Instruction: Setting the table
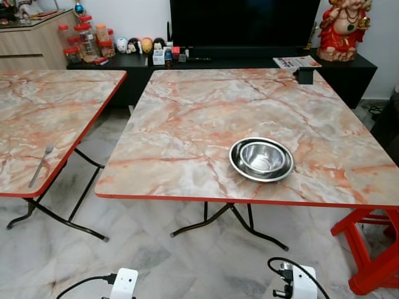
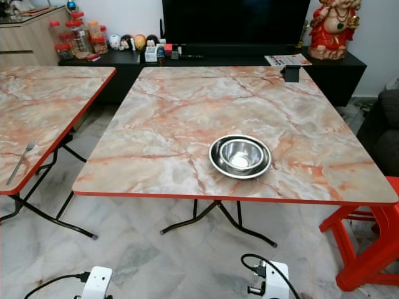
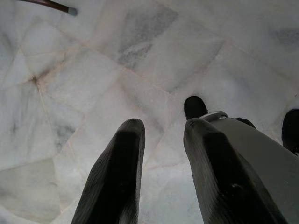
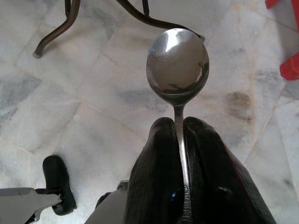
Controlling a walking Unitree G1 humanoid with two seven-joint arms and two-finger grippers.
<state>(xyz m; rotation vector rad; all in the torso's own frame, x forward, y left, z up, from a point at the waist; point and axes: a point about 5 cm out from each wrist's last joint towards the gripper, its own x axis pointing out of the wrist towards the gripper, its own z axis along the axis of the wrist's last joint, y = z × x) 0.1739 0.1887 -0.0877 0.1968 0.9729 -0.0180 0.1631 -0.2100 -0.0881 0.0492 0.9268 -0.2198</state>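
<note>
Steel spoon (image 4: 178,65) is sitting pinched by its handle in the right gripper (image 4: 180,128), low over the floor, likely heading for the bowl (image 1: 262,159) on the worktop (image 1: 187,124); the left gripper (image 3: 161,133) is hanging narrowly parted, empty.

Two tables side by side: the main table (image 1: 187,124) sits straight ahead, the second table (image 1: 37,112) to its left with a gap between. On the main table, toward its near edge and right of centre, a bowl (image 1: 262,157) nests inside a plate (image 1: 234,163). A fork (image 1: 40,167) lies near the second table's front edge. Behind both, a low cabinet (image 1: 349,65) carries a television (image 1: 243,25). A stool (image 1: 371,249) stands at the main table's near right corner.
</note>
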